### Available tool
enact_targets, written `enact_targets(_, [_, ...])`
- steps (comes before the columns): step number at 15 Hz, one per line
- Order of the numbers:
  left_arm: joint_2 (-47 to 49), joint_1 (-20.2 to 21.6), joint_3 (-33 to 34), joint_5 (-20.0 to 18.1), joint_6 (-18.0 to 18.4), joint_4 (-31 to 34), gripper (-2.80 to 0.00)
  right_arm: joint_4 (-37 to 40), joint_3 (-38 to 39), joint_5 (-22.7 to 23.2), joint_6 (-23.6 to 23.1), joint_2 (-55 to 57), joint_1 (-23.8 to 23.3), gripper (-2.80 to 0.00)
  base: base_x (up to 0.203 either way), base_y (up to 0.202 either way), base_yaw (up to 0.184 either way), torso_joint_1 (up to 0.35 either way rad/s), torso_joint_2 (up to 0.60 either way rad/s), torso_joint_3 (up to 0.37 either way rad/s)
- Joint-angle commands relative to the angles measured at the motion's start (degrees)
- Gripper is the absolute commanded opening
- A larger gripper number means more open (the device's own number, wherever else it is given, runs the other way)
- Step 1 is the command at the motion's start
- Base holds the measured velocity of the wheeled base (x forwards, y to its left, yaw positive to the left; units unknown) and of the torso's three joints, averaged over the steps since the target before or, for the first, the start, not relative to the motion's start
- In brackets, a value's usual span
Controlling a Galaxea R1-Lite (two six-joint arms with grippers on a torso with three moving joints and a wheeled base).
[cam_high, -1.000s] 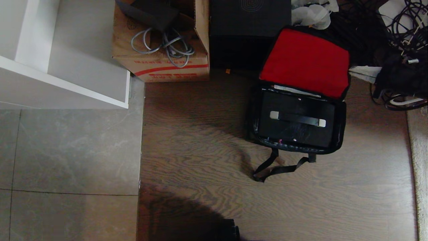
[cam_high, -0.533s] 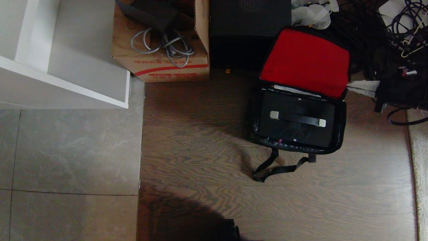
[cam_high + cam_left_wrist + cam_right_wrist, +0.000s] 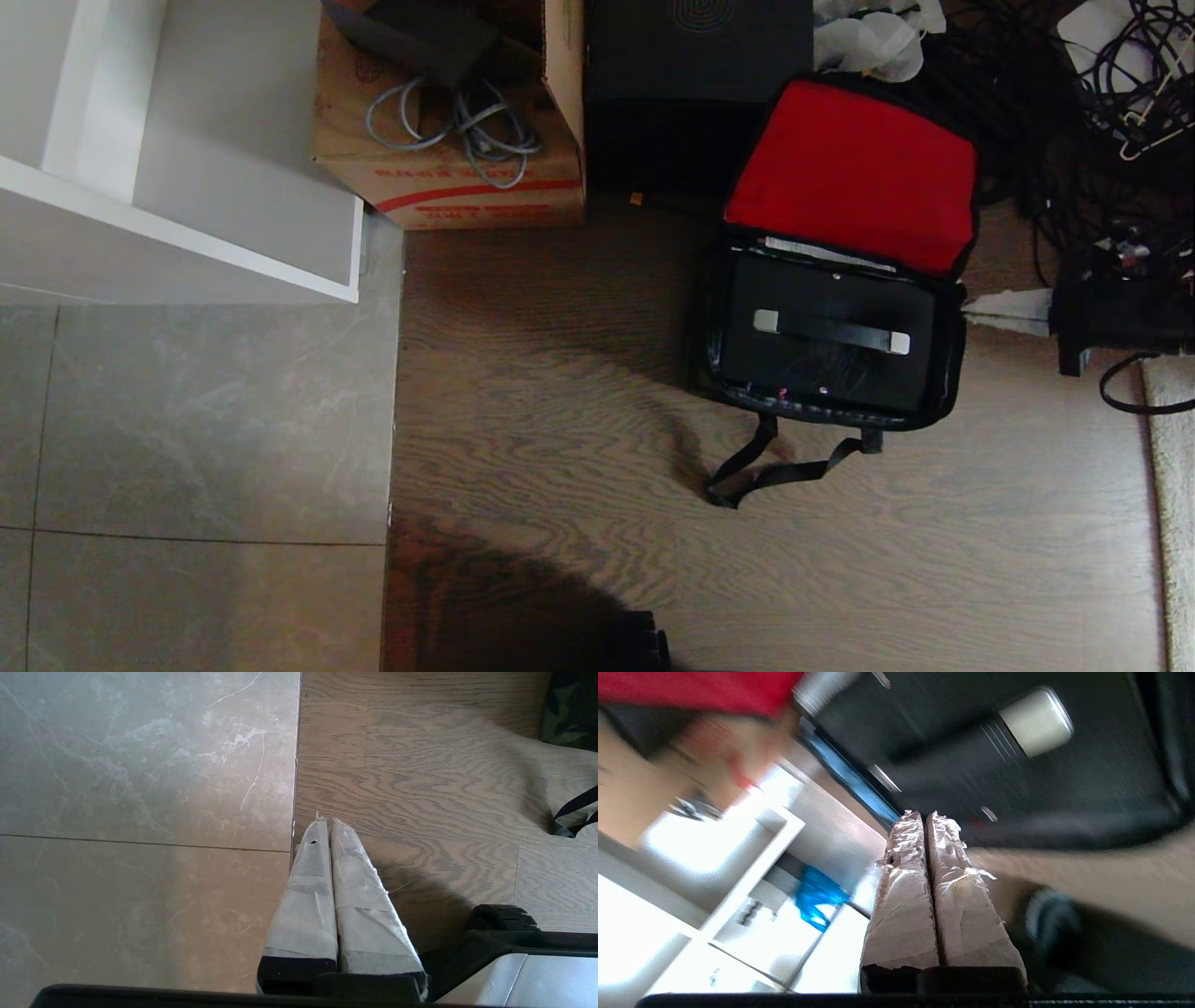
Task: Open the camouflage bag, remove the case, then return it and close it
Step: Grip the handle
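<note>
Bag (image 3: pixel 948 373): lid open, case (image 3: pixel 826 359) inside. Right gripper (image 3: pixel 971 309): jaws closed, empty, beside bag. Left gripper (image 3: pixel 326 822): closed, parked over floor (image 3: pixel 420 788).

Dark wood-grain flooring (image 3: pixel 560 392) is laid beside grey stone tiles (image 3: pixel 187 439), the seam running just under the corner of a white shelf unit (image 3: pixel 187 233). A pale rug edge (image 3: pixel 1172 485) is seen far across from the shelf unit.

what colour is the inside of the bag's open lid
Red; the lid lining of the camouflage bag shows best in the head view.
</note>
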Motion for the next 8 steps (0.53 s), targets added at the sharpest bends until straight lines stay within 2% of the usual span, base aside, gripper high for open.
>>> enact_targets(1, [0.09, 0.00, 0.00, 0.02, 0.02, 0.02, -2.80, 4.86, 4.45, -1.06, -6.87, -3.03, 0.73, -2.80, 0.000, 0.000, 0.000, 0.000, 0.00, 0.000])
enact_targets(5, [0.09, 0.00, 0.00, 0.02, 0.02, 0.02, -2.80, 8.82, 10.21, -10.02, -20.62, -4.58, 2.50, -2.80, 0.000, 0.000, 0.000, 0.000, 0.00, 0.000])
enact_targets(8, [0.06, 0.00, 0.00, 0.02, 0.02, 0.02, -2.80, 8.17, 10.93, -11.24, -24.76, -4.47, 2.60, -2.80, 0.000, 0.000, 0.000, 0.000, 0.00, 0.000])
